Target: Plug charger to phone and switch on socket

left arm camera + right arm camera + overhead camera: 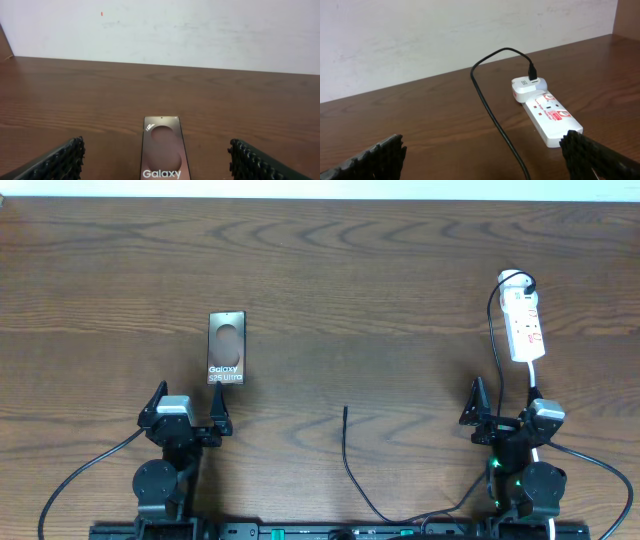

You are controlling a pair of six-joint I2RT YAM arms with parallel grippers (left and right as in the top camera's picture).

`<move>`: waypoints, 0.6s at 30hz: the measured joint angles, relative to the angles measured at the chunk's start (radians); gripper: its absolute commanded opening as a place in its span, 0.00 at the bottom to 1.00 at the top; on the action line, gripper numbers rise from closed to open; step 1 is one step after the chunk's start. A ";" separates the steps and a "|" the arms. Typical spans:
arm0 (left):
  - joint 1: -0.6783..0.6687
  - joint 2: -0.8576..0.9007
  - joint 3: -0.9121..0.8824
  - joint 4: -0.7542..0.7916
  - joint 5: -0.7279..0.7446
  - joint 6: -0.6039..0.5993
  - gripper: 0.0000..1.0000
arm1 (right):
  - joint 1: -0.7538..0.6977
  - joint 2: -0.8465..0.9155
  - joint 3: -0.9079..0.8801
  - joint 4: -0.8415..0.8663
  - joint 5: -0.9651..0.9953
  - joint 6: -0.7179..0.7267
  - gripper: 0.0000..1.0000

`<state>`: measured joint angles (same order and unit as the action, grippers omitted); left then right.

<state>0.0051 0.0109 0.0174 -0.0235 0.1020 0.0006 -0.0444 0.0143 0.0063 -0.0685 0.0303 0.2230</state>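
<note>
Overhead, the left gripper (189, 406) and right gripper (507, 404) sit at the tabletop's (400, 280) near edge, jaws spread, holding nothing. The phone (227, 347) lies just beyond the left, the socket (524, 321) toward the far-right corner, and the charger (345, 430) tip between them on bare wood.

Wooden table (350, 280) bears phone (227, 348), socket (525, 328) and charger (344, 440).

On the table (350, 280), the phone (227, 348) lies flat just ahead of my left end effector (190, 410), at about 1 o'clock. The socket (524, 323) lies at 12 o'clock from my right end effector (505, 408), lengthwise away from me. The charger (345, 430) rests its tip between my arms, at 3 o'clock from the left one, pointing to 12. Its other end is plugged in at the socket's far end.
</note>
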 measured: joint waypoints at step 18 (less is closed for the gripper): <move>0.000 0.000 0.000 0.000 0.000 0.000 0.90 | 0.000 0.000 0.000 0.000 0.000 0.000 0.99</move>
<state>0.0051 0.0109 0.0174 -0.0235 0.1020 0.0006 -0.0444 0.0143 0.0063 -0.0681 0.0303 0.2230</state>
